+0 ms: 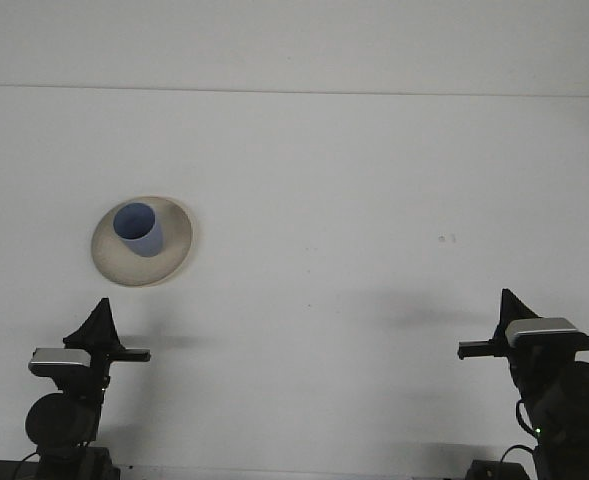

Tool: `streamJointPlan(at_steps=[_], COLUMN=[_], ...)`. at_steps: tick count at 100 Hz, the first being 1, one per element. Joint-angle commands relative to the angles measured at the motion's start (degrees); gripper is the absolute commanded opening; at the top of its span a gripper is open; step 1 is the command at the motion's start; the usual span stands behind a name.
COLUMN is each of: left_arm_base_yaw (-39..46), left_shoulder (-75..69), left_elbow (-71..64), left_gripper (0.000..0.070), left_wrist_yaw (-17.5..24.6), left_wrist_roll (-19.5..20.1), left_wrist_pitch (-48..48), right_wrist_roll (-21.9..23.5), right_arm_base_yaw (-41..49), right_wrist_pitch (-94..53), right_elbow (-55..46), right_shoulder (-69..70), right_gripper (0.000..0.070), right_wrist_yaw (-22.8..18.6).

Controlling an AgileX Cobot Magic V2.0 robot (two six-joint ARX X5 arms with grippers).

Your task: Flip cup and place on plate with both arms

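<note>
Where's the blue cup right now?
In the front view, the blue cup stands mouth up on the beige plate, left of the table's centre, beyond the left arm and clear of both.

Bare table [374, 200] (cup [139, 230] unobstructed)

Two black arms are seen at the bottom edge. The left arm [66, 405] is topped by a silver-grey camera housing, with a black triangular fin above it and a thin black bar alongside. The right arm [557, 395] is built alike: rounded black joint body, silver-grey housing, black fin, black bar. Thin black cables are seen near both bases.
</note>
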Motion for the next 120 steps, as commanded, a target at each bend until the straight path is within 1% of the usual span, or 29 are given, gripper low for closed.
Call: streamJointPlan(at_steps=[1, 95, 110, 120], left_arm_base_yaw=[0.0, 0.0, 0.0, 0.0], left_shoulder=[-0.11, -0.11, -0.11, -0.11], left_elbow=[-1.16, -1.16, -1.16, -1.16], left_gripper=[0.0012, 0.0012, 0.0012, 0.0012], left_wrist_yaw=[0.22, 0.22, 0.22, 0.22], left_wrist_roll=[-0.09, -0.09, -0.09, -0.09], left_wrist_pitch=[0.55, 0.55, 0.55, 0.55], right_wrist_roll=[0.37, 0.35, 0.35, 0.37], right_arm_base_yaw=[0.04, 0.04, 0.52, 0.7], right_wrist_pitch=[0.76, 0.92, 1.57, 6.62], right_elbow=[0.33, 0.17, -1.49, -4.74], right_shoulder=[0.17, -0.28, -1.57, -3.85], right_gripper=[0.0, 0.0, 0.0, 0.0], right_wrist_yaw=[0.02, 0.04, 0.07, 0.09])
